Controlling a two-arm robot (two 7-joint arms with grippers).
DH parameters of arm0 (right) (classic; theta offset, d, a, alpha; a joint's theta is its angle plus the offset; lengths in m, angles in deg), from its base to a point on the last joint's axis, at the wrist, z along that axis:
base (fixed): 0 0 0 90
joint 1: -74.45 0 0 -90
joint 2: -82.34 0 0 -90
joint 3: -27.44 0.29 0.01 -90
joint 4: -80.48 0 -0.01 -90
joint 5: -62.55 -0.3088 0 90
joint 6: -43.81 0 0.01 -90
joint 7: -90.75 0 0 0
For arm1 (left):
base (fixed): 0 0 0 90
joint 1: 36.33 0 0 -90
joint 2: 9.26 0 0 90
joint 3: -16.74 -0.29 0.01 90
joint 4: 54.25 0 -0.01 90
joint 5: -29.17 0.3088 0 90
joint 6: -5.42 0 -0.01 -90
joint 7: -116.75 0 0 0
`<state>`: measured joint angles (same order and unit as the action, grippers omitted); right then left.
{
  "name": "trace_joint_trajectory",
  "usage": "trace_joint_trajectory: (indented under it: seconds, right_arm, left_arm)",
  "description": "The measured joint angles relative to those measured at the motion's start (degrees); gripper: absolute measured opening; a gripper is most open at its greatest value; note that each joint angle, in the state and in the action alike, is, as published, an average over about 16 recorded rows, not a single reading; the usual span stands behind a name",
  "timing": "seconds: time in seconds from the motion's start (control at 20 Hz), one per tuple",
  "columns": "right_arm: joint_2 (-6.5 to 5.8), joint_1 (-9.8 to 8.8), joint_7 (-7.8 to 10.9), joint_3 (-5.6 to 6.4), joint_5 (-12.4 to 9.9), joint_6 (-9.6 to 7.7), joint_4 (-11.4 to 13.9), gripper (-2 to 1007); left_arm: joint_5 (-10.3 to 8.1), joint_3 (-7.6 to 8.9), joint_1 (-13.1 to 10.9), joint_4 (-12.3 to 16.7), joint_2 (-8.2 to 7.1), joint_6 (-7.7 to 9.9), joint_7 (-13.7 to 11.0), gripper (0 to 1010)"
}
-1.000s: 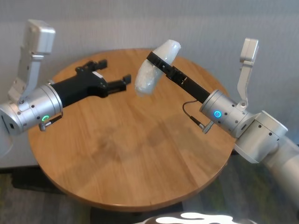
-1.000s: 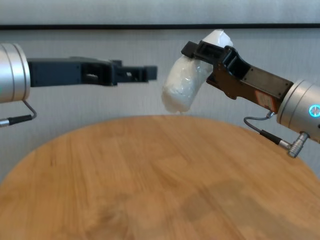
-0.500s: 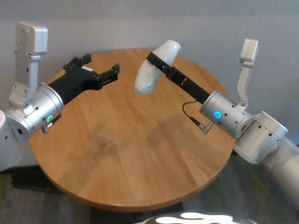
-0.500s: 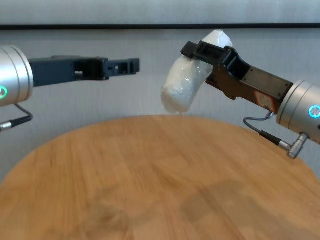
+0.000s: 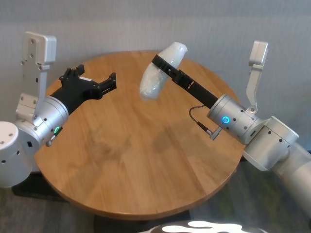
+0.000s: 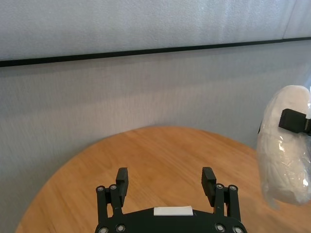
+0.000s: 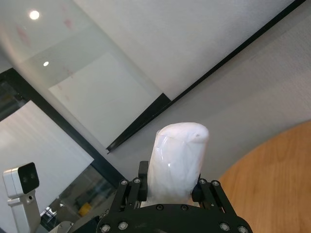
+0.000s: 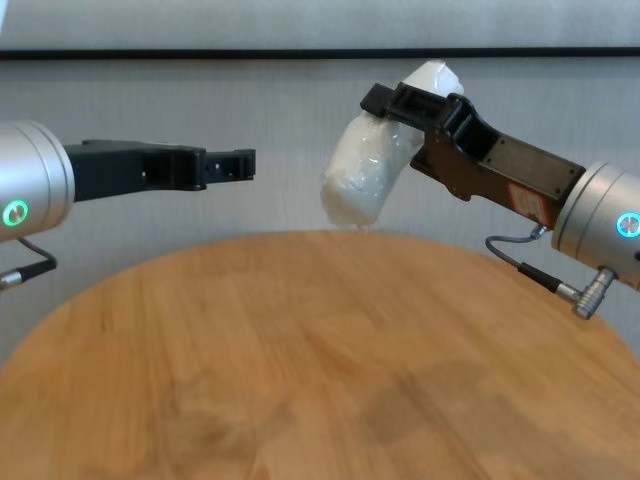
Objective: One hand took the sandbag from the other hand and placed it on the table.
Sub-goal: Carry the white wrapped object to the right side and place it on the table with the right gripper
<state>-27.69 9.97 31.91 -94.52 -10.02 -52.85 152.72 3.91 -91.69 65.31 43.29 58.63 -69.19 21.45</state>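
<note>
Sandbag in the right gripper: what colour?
White, under clear crinkly film; chest view shows it best.

Right gripper (image 8: 395,100) clamps sandbag (image 8: 371,170) above table (image 8: 300,360); left gripper (image 8: 235,165) apart.

No text, brand or number can be read anywhere. The right end effector (image 8: 400,100) carries an orange and white sticker (image 8: 527,199) on its brownish side, and it may hold print, but nothing on it is legible from the chest view. The left end effector (image 6: 166,178) bears a small white label (image 6: 173,210) near its base, which looks blank.
</note>
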Motion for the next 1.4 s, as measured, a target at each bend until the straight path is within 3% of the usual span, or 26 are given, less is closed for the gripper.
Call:
trace_joint_trajectory:
  seconds: [0.6, 1.0, 1.4]
  right_arm:
    - [-1.27, 0.36, -1.34, -1.11, 1.5, -1.09, 1.5, 473]
    - [-4.23, 0.44, -4.52, -1.94, 3.6, -3.28, 4.6, 473]
    - [-7.46, 0.44, -8.22, -2.01, 4.7, -6.32, 6.5, 473]
  left_arm:
    - [1.24, 0.24, -0.3, -0.3, 1.05, 0.79, 0.6, 1000]
    - [1.15, 0.2, -0.2, -0.3, 0.92, 0.69, 0.7, 1000]
    - [1.08, 0.15, -0.2, -0.3, 0.83, 0.57, 0.7, 1000]
